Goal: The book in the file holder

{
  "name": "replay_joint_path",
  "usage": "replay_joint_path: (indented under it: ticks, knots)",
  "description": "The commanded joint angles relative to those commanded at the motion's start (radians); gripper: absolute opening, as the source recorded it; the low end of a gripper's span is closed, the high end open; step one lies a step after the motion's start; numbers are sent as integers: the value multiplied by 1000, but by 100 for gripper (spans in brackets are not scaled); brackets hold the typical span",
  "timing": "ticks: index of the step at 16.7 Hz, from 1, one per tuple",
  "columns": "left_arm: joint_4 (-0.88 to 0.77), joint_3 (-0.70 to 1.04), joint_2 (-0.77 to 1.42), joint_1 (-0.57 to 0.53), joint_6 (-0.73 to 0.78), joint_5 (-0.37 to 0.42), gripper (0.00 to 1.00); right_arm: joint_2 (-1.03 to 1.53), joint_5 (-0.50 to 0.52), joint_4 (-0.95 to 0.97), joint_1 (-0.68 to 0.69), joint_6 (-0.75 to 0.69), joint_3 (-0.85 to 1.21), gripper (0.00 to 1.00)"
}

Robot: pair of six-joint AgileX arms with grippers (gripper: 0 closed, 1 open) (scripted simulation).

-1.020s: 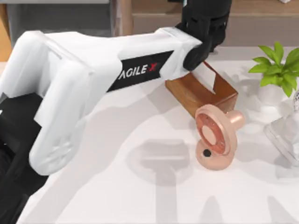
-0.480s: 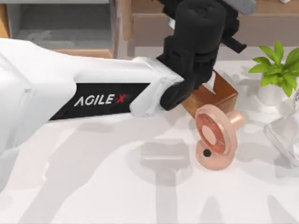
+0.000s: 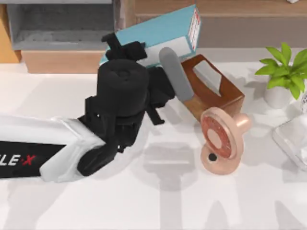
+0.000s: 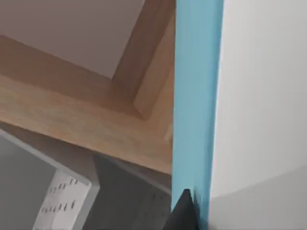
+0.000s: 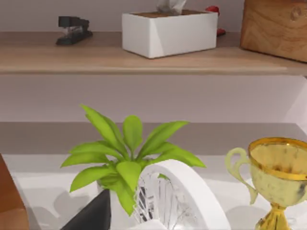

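Carrying the book toward the file holder

My left gripper is clamped on the light blue book, held lifted and tilted near the desk's back edge, above the brown tissue box; the grey file holder sits at the back left corner, apart from the book; I judge this the transport step; next I must swing left, square the book to the opening and lower it in; my right arm is parked by the plant, whether its fingers are apart I cannot tell.
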Motion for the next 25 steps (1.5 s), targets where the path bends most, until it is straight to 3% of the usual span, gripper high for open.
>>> replay_joint_path:
  ticks: [5,11,14,25]
  knots:
    - [40,-169,-69,250,277,127,0,0,0,0,0,0,0,100]
    - [83,-85,37,497,505,301,0,0,0,0,0,0,0,100]
    - [91,-44,91,535,537,336,0,0,0,0,0,0,0,100]
    - [82,46,165,550,539,347,0,0,0,0,0,0,0,100]
